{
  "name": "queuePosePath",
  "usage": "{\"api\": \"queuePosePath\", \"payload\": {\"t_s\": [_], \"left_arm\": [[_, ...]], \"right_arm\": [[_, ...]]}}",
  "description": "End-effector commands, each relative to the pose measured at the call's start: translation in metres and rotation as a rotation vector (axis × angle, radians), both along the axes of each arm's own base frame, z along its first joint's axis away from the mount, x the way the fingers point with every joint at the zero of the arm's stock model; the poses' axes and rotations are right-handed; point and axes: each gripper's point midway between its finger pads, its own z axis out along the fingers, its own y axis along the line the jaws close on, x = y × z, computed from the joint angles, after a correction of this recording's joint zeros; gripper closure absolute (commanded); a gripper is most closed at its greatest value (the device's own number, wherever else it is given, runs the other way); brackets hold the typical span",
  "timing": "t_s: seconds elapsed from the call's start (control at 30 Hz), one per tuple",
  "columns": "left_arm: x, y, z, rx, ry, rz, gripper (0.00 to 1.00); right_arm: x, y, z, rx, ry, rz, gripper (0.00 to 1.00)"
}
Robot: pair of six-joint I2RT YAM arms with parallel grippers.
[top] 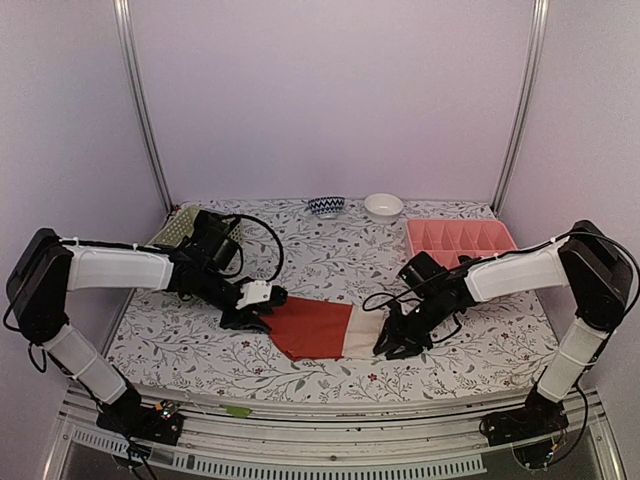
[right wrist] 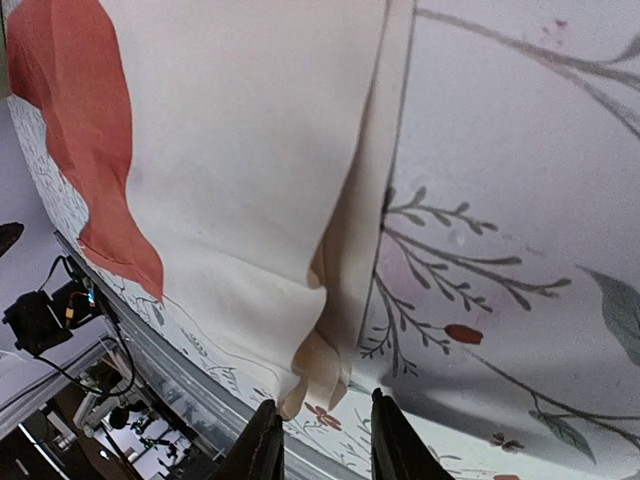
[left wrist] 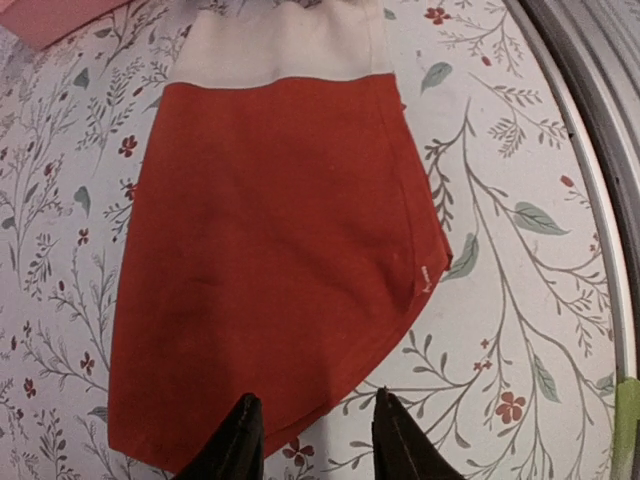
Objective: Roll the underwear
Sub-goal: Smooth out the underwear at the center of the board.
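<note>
**Red-orange underwear point(top: 318, 330) laid flat on the worktop point(top: 300, 260).** The garment lies spread out in a single piece, its red-orange part towards the left arm and its cream-white part point(top: 362, 333) towards the right arm. In the left wrist view the underwear point(left wrist: 270, 270) shows a smooth red panel with a curved hem, a small white mark point(left wrist: 424, 275) near that hem, and the cream band at the far end. In the right wrist view the underwear point(right wrist: 240, 180) shows the cream cloth folded over along one edge, ending in a loose corner.

**Left claw point(top: 250, 322).** It stands at the red end of the underwear. Seen from the wrist, the left claw point(left wrist: 315, 445) has its fingers apart, one above the red hem and one above the bare worktop, clamped on nothing.

**Right claw point(top: 392, 347).** It stands at the cream end of the underwear. Seen from the wrist, the right claw point(right wrist: 325, 445) is likewise parted, and the loose cream corner lies just beyond the gap, not gripped.

**Surroundings.** A pink divided tray point(top: 412, 240) lies beyond the underwear on the right arm's side. A pale green perforated basket point(top: 178, 228) lies beyond it on the left arm's side, partly hidden by that arm. A patterned bowl point(top: 326, 206) and a white bowl point(top: 384, 206) sit well beyond the underwear, near the back wall.
</note>
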Motion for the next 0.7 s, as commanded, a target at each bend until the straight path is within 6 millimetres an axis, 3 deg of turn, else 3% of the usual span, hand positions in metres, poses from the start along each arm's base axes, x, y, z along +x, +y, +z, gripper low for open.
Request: {"api": "queuePosePath", "payload": {"t_s": [0.0,0.17,0.37,0.5,0.67], "left_arm": [[0.034,0.011,0.024,-0.061,0.078,0.172,0.61],[0.086,0.027,0.013,0.0,0.104,0.357,0.62],[0.126,0.031,-0.014,0.076,0.192,0.458,0.64],[0.13,0.033,-0.031,0.122,0.222,0.472,0.66],[0.114,0.052,-0.055,0.217,0.219,0.463,0.67]], "right_arm": [[0.017,0.003,0.033,0.002,-0.109,-0.007,0.59],[0.049,0.019,0.068,0.024,-0.243,0.005,0.56],[0.08,0.054,0.057,0.043,-0.265,0.067,0.55],[0.088,0.063,0.038,0.031,-0.251,0.099,0.55],[0.074,0.052,0.005,-0.024,-0.195,0.141,0.56]]}}
